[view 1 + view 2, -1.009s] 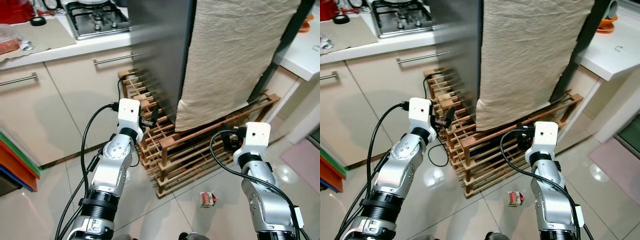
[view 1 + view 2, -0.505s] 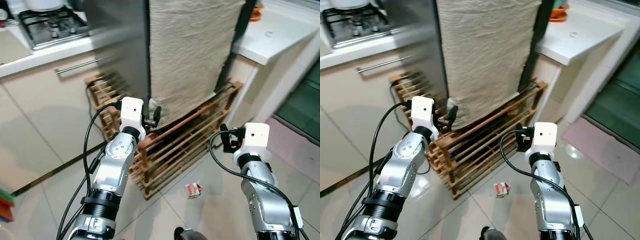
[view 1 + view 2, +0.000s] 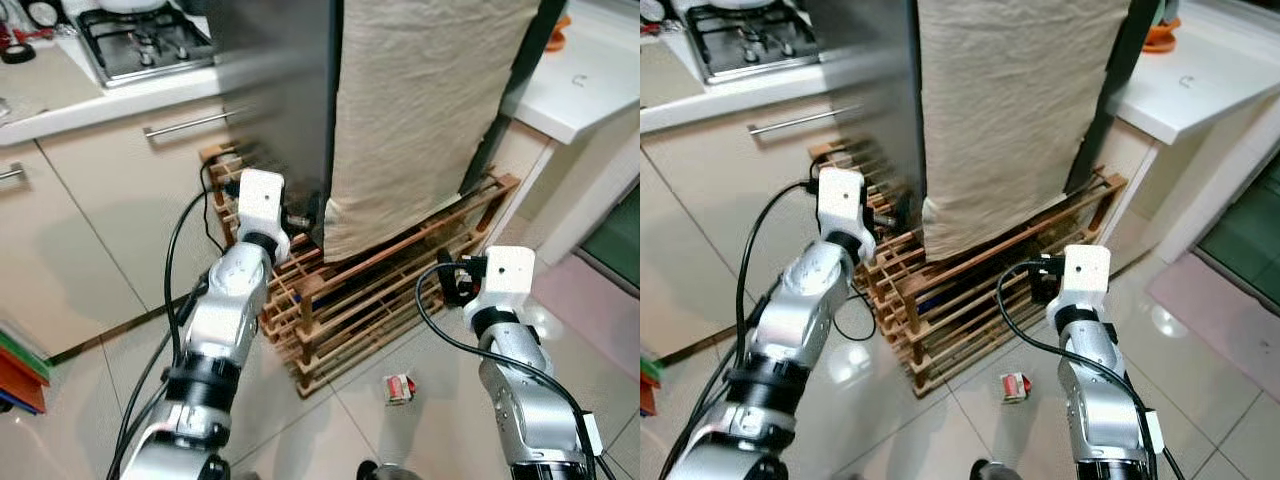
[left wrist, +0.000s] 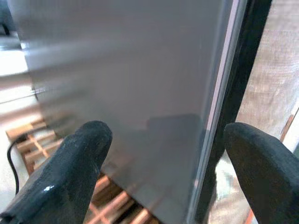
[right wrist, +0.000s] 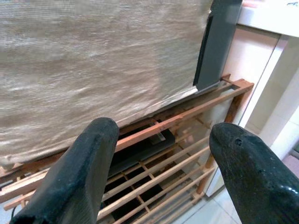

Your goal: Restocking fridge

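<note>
Kitchen w/ glossy tiled floor [image 3: 90,390]; pale cabinets [image 3: 120,210] under a counter [image 3: 60,95] carrying a gas hob [image 3: 145,40]. A second white counter [image 3: 590,85] is sitting on the robot's right.

Left pincer [image 3: 303,215] is reaching fwd at the lower corner of the fridge [image 3: 280,100]. Fingers [image 4: 70,158] are spread wide, holding nothing. In the left wrist view the grey side panel and dark front edge are lying between the two tips, so the pincer is likely being lined up w/ the door edge, prob. to pull it open. No contact is visible yet.

Right pincer [image 3: 447,282] is hanging lower, near the front of the wooden rack [image 3: 380,290]. Its fingers [image 5: 79,172] are also apart and empty. It is pointing at the rack slats and the cloth hem, approx. waiting in reserve while the left arm is working.

Moving outward: a beige cloth [image 3: 430,110] is draping over the fridge front, its hem ending just above the rack. The rack is supporting the fridge off the floor. A black cable [image 3: 215,195] is running along the rack's left side.

A small red-and-white carton [image 3: 399,387] is lying on the floor, just in front of the rack, between the two arms. Judgement: it is the likely restock item, not yet picked up. Contents cannot be read.
</note>
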Available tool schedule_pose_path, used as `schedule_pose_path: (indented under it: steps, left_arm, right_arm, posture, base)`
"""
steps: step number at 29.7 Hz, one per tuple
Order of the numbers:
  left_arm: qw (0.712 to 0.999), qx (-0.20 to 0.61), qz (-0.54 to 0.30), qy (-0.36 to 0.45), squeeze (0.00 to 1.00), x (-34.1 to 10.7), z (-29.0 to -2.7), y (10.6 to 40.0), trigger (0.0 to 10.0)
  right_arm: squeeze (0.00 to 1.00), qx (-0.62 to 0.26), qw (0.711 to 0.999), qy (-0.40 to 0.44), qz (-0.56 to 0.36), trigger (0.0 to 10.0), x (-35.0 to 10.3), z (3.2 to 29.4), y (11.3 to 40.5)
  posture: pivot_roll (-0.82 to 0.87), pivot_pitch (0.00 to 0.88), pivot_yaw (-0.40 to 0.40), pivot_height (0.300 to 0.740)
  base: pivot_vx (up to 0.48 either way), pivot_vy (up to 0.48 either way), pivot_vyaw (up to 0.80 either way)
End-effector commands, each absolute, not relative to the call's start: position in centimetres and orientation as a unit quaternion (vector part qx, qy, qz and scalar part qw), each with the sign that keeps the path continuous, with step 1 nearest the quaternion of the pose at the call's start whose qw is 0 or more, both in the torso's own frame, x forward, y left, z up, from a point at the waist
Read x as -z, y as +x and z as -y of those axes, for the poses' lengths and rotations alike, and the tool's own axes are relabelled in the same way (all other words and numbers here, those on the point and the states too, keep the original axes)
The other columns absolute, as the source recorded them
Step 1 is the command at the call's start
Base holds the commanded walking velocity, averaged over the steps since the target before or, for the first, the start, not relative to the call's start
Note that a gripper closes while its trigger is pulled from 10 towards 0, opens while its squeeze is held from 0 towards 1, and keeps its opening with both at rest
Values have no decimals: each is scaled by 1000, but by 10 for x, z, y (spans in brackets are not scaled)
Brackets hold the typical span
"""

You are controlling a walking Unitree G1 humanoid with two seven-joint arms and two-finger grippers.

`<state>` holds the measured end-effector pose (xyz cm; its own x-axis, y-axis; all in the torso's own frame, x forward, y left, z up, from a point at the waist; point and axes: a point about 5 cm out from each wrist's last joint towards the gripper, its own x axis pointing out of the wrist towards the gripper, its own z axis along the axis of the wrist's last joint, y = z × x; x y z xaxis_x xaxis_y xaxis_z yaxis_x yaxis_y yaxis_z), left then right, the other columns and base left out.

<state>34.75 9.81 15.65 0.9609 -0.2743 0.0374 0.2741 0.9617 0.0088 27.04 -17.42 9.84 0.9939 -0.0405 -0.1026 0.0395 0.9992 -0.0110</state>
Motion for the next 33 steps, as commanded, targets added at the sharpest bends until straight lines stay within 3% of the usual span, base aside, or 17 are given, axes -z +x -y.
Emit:
schedule_pose_path:
  steps: [1,25,33]
  left_arm:
    - [989,145,9,5,0,-153,-96,350,10000]
    - [961,273,40,19,0,-177,-49,364,10000]
    - [963,266,33,31,0,-183,-44,377,10000]
  right_arm:
    - [0,28,998,-5,-50,10000,-98,177,271]
    - [0,25,999,-8,-46,10000,-97,176,274]
    - [0,30,999,-8,-45,10000,-97,177,271]
  posture:
    - [32,0,9,740]
    - [23,0,8,740]
    - [1,0,17,740]
  base:
    - [0,0,0]
    - [0,0,0]
    - [0,0,0]
